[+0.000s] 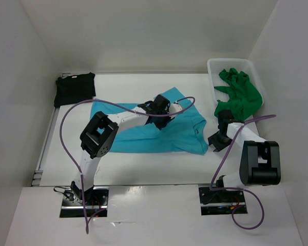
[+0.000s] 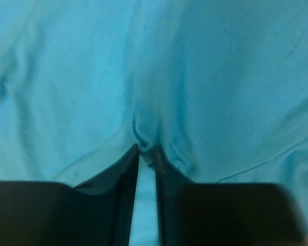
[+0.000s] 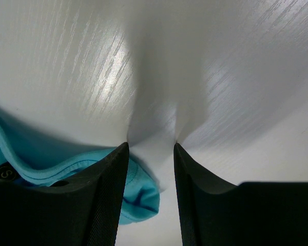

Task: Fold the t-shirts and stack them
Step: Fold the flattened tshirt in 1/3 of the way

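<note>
1. Pinching a small pucker of the turquoise shirt [image 2: 220, 77] near its middle with the left gripper [image 2: 146, 148], jaws nearly pressed together on the cloth.
2. Holding the right gripper [image 3: 150, 146] low over bare table [image 3: 205, 61], just beside the shirt's right edge, jaws spread, gripping nothing.
3. Working mid-table on the spread shirt; leaving the black shirt [image 1: 75, 88] folded far left and the green shirt [image 1: 239, 95] crumpled in the basket [image 1: 213, 63].
4. Expecting light, limp, sagging cloth; judging hem corners or shoulders to be better holds than a mid-panel pinch.
</note>
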Robot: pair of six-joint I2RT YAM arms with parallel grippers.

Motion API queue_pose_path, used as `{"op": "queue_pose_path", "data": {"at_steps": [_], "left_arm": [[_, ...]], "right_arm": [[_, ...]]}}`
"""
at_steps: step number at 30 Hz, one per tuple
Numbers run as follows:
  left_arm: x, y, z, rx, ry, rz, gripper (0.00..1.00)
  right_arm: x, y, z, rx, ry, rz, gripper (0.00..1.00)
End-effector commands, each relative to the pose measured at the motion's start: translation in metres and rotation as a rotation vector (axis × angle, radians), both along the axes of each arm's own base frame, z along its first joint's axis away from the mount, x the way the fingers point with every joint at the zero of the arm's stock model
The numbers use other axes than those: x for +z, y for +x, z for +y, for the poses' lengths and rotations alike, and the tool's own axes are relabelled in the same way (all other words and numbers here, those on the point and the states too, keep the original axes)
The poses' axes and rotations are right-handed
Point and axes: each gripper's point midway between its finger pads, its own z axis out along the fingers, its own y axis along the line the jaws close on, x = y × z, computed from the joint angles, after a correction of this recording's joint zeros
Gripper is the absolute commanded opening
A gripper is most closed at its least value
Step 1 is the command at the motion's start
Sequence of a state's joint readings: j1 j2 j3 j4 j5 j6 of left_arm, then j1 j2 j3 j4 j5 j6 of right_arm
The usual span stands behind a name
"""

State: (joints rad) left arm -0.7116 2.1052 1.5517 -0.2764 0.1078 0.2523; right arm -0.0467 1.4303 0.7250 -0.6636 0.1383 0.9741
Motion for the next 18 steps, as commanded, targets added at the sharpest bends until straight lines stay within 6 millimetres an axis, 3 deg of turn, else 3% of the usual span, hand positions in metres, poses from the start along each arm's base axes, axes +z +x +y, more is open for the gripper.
{"op": "queue_pose_path", "data": {"at_steps": [1,2,3,6,9,11,12,13,16,17,18], "left_arm": [[-0.006,0.002,-0.007,0.036,-0.021,0.039,0.30],[-0.007,-0.001,-0.007,0.020,-0.016,0.046,0.50],[-0.004,0.000,-0.008,0.020,-0.017,0.045,0.58],[-0.007,-0.005,-0.004,0.029,-0.004,0.069,0.65],[0.016,0.004,0.009,0.095,-0.013,0.062,0.67],[0.031,0.015,0.032,0.162,0.000,0.047,0.70],[0.055,0.020,0.036,0.177,-0.026,0.005,0.71],[0.059,0.018,0.047,0.197,-0.014,0.003,0.72],[0.074,0.013,0.091,0.257,0.036,-0.042,0.75],[0.087,0.014,0.115,0.297,0.059,-0.082,0.75],[0.070,0.003,0.136,0.312,0.111,-0.059,0.77]], "right_arm": [[-0.007,0.003,-0.002,-0.005,-0.006,-0.014,0.46],[-0.001,0.005,-0.002,-0.005,-0.007,-0.032,0.46],[0.004,0.007,-0.002,0.001,-0.020,-0.043,0.46],[0.022,0.011,0.003,0.001,-0.036,-0.087,0.47],[0.035,0.008,0.012,-0.007,-0.043,-0.111,0.47],[0.039,0.008,0.016,-0.029,-0.023,-0.126,0.47],[0.039,0.004,0.016,-0.039,-0.021,-0.125,0.47],[0.042,0.005,0.019,-0.045,-0.006,-0.137,0.47],[0.035,-0.005,0.023,-0.051,0.020,-0.125,0.47],[0.028,-0.011,0.028,-0.054,0.049,-0.106,0.47],[0.019,-0.013,0.031,-0.059,0.066,-0.081,0.47]]}}
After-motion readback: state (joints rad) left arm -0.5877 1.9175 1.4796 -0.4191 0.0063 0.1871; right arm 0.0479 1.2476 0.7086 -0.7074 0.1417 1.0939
